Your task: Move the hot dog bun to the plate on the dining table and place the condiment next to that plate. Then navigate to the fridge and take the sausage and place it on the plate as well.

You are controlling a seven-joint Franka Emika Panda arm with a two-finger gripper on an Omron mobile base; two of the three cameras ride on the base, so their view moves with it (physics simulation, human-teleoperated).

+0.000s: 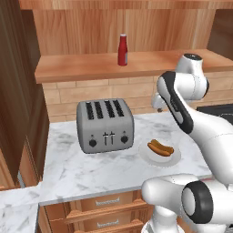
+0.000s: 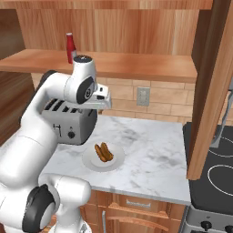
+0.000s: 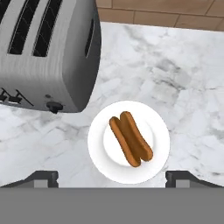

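The hot dog bun point(image 1: 160, 148) point(image 2: 103, 152) point(image 3: 131, 138), orange-brown and split, lies on a small round white plate point(image 1: 145, 157) point(image 2: 91, 163) point(image 3: 98, 144) on the marble counter with wooden drawers. My gripper point(image 3: 113, 178) point(image 2: 103, 103) hangs open well above the bun, pointing down at it, with nothing between its widely spread fingers. The condiment point(image 1: 123, 50) point(image 2: 70, 47), a red bottle with a white cap, stands upright on the wooden shelf behind and above the counter.
A grey four-slot toaster point(image 1: 104, 125) point(image 2: 68, 120) point(image 3: 43, 52) stands close to the plate's left. A black stove top point(image 2: 218, 177) adjoins the counter on the right, beside a tall wooden panel point(image 2: 209, 91). Bare marble point(image 2: 150, 150) lies right of the plate.
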